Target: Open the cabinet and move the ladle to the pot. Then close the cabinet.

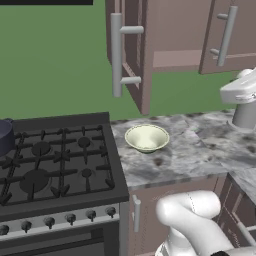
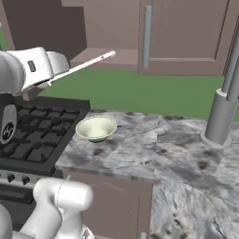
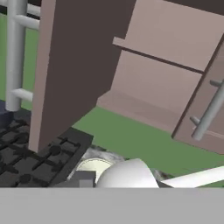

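The claw is gripping the ladle at the upper left of the right base view, its thin handle slanting up-right toward the open cabinet. Lower down, a cream bowl is sitting on the marble tabletop beside the stove; the pot is peeking in at the left edge of the left base view.
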You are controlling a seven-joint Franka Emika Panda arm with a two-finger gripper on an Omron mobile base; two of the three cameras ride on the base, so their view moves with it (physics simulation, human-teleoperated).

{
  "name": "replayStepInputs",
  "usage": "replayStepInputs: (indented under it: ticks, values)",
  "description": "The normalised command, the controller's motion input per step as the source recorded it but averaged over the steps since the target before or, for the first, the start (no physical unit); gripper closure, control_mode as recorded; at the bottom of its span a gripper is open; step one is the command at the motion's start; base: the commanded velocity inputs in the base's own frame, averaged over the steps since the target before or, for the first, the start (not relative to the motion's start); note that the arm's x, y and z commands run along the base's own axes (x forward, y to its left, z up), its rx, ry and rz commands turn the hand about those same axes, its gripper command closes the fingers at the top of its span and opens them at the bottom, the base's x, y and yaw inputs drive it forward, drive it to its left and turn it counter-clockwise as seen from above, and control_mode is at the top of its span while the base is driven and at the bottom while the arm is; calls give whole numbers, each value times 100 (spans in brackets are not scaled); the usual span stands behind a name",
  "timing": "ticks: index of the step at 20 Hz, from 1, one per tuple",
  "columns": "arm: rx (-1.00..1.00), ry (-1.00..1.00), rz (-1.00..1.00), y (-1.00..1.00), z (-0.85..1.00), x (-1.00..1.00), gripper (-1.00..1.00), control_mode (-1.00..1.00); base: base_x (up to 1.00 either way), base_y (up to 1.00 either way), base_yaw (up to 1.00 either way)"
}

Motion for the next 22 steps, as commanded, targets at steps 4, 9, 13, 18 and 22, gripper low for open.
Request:
replayStepInputs:
  ticks: [4,9,13,18,22]
  values:
    - [2,9,0,0,-60,-34,100,-100,0,0,0]
    - [5,6,0,0,-52,-1,100,-100,0,0,0]
    - [0,0,0,0,-28,0,100,-100,0,0,0]
    - [0,0,0,0,-16,-16,100,100,-40,2,-1]
    - [0,0,0,0,0,0,100,100,-100,60,-4]
